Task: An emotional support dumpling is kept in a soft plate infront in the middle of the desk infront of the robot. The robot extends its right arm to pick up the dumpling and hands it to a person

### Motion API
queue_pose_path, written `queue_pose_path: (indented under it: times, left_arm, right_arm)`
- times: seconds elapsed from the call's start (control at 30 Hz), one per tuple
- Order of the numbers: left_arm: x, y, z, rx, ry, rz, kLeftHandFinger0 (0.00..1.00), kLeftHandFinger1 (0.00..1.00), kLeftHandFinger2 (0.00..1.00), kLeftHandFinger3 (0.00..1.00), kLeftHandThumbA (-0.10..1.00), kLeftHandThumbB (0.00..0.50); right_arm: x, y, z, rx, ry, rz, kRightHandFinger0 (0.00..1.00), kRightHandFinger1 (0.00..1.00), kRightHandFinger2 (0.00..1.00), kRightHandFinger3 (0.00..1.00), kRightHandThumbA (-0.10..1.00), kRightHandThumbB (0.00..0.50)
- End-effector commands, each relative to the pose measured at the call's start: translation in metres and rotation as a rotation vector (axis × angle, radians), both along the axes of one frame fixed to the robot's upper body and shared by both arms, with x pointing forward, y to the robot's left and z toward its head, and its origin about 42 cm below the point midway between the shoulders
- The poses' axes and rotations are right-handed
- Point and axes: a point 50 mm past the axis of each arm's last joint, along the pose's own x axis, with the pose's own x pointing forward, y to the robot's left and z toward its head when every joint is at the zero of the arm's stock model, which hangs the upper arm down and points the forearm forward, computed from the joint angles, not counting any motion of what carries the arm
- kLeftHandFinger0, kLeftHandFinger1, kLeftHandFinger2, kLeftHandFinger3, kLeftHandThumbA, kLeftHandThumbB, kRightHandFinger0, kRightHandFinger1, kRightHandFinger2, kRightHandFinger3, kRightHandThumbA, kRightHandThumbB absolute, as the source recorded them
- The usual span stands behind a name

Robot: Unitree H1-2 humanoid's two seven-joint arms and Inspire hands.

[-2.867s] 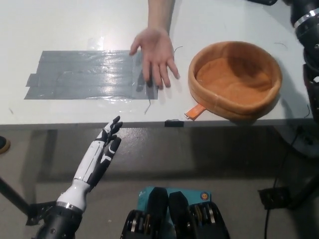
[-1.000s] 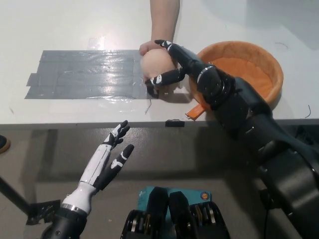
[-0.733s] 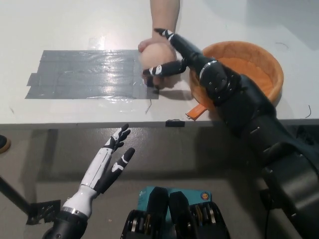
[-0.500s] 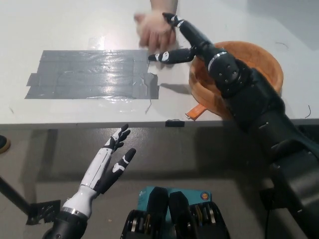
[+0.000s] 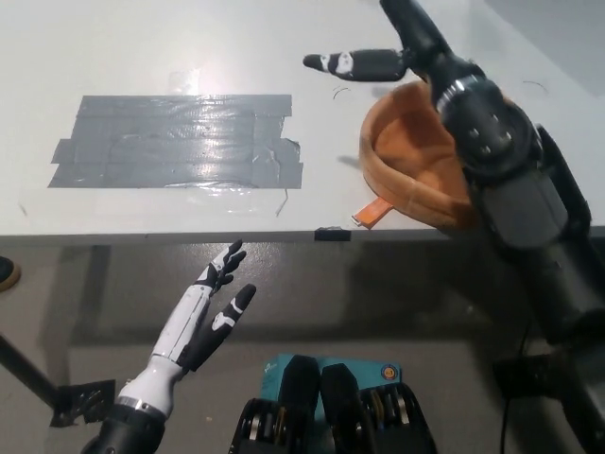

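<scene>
White worktop (image 5: 142, 38) carries a grey patch of duct tape strips (image 5: 175, 140) and, at right, the soft round orange fabric plate (image 5: 416, 156), partly hidden behind the black arm; what shows of its inside looks bare. Right robot hand (image 5: 378, 59) is black, raised over the far side of the worktop above the plate's rim, fingers (image 5: 331, 62) spread and pointing left, nothing in them. Dumpling isn't visible anywhere, nor is any person. Judgement: handover looks complete, we're in the release/retract step. Next move: pull the right arm back clear of the plate rim without snagging it. White left robot hand (image 5: 210, 305) rests below the worktop edge, fingers apart, idle.
</scene>
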Motion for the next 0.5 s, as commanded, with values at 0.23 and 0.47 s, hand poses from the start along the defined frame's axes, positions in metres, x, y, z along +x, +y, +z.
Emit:
queue_pose_path:
  times: [0.23,0.47]
  left_arm:
    - [0.046,0.003,0.058,-0.038,-0.17,0.013,1.0,1.0,1.0,1.0,0.96,0.069]
    - [0.05,0.004,0.062,-0.027,-0.174,0.018,1.0,1.0,1.0,1.0,0.96,0.061]
  right_arm:
    - [-0.187,-0.076,0.088,0.28,-0.454,0.231,1.0,1.0,1.0,1.0,0.9,0.5]
    - [-0.232,-0.088,0.054,0.313,-0.47,0.209,1.0,1.0,1.0,1.0,0.87,0.449]
